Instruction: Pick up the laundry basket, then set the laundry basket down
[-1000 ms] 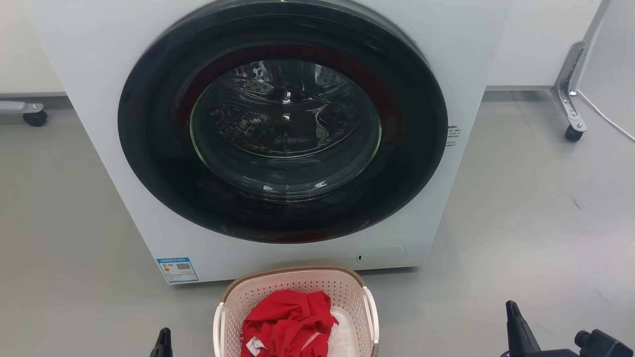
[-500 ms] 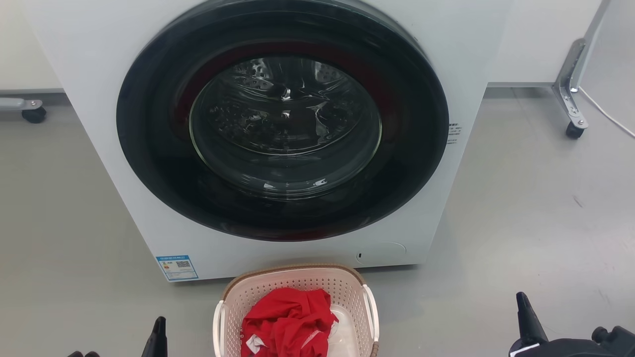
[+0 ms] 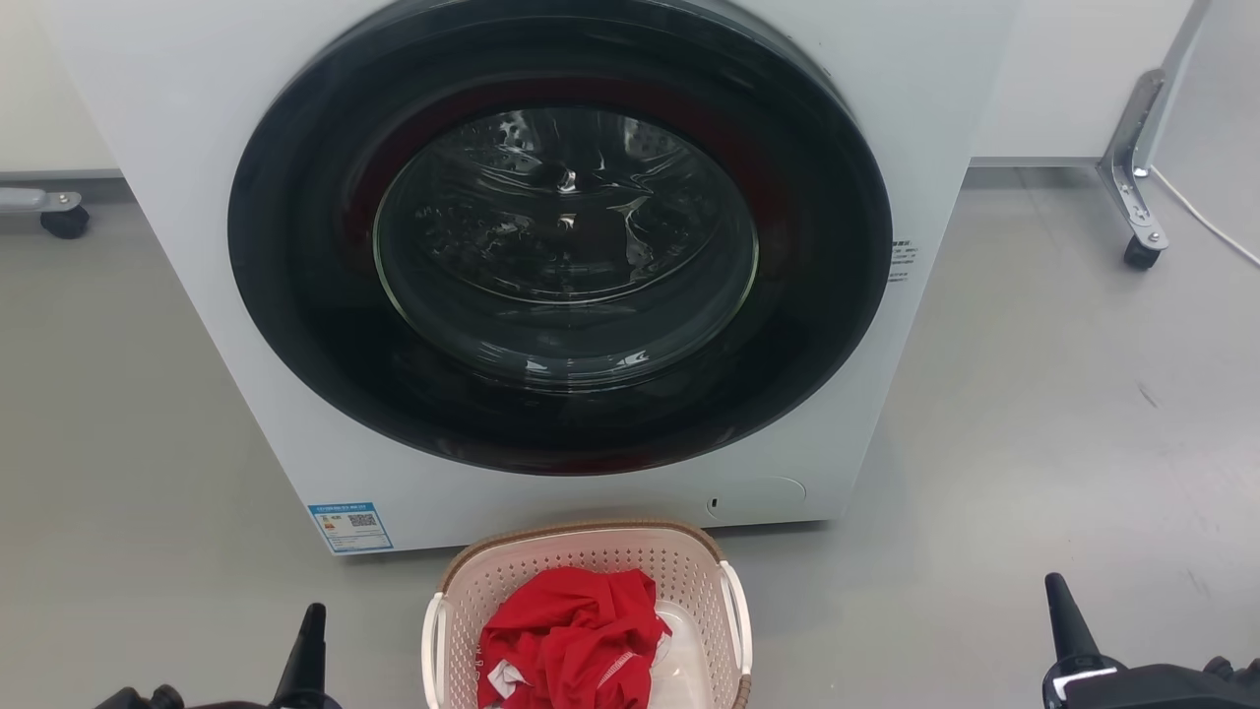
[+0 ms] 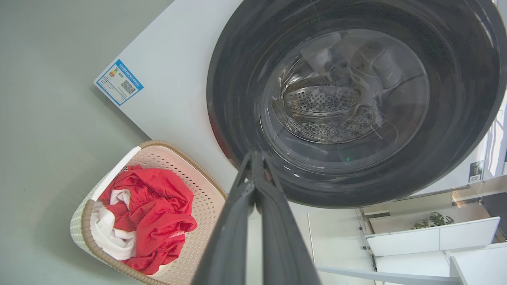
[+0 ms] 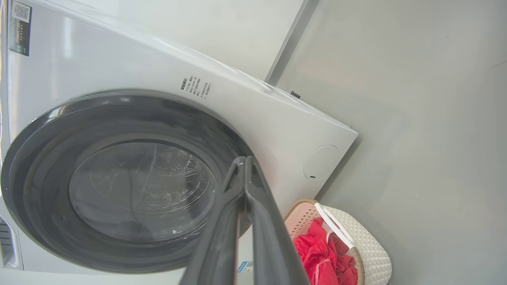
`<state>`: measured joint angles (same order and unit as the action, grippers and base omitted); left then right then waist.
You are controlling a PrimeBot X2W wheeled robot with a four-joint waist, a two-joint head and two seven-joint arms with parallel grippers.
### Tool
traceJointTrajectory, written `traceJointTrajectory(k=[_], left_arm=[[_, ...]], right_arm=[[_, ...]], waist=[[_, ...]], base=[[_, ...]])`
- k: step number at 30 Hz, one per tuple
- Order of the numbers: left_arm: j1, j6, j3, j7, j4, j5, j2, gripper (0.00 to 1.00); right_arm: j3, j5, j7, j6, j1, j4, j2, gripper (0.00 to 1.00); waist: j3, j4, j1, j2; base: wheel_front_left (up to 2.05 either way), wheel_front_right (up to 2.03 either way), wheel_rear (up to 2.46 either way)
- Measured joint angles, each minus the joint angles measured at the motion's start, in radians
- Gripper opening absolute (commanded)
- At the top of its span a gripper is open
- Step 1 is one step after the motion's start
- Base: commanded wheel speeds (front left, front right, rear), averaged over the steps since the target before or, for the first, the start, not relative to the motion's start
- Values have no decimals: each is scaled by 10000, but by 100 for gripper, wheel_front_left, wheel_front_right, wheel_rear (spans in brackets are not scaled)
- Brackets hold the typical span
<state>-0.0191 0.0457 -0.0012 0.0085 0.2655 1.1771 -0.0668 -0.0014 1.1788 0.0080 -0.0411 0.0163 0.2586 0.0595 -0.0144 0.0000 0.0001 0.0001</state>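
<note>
Head view, near to far. Left gripper (image 3: 313, 620) and right gripper (image 3: 1058, 596): low at either side, fingers pressed together, grasping nothing, both apart from the basket (image 3: 591, 547). Basket: on the floor (image 3: 1034, 443) between them, just before the washer (image 3: 197, 148), holding a red cloth (image 3: 571, 630). Washer: white, round dark door (image 3: 561, 236).

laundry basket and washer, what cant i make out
- Pale pinkish-beige perforated plastic laundry basket: near end cut by head view's bottom edge; floor mostly under red cloth.
- Blue sticker on white washing machine: print too small, head view.
- Drum contents: reflections on dark glass door, head view.
</note>
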Motion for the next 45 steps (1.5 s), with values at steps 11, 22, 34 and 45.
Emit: traceJointTrajectory(k=[11,22,34,45], left_arm=[[378,263,332,391,113,1484,69,0],[750,606,663,784,207,3057,138,0],[995,777,918,1045,305,4232,244,0],[995,777,920,1045,307,4234,251,0]], right_arm=[[-483,1553,366,-297,232,119,-71,0],[-963,3055,759,-564,514,316,-123,0],[-1310,4172,1055,-780,767,401,-151,0],[-1312,4180,1055,-780,763,407,-153,0]], waist=[[60,0,0,0],[120,-1,0,0],[161,0,-2,0],[161,-1,-2,0]], base=[[0,0,0],[0,0,0],[0,0,0],[0,0,0]])
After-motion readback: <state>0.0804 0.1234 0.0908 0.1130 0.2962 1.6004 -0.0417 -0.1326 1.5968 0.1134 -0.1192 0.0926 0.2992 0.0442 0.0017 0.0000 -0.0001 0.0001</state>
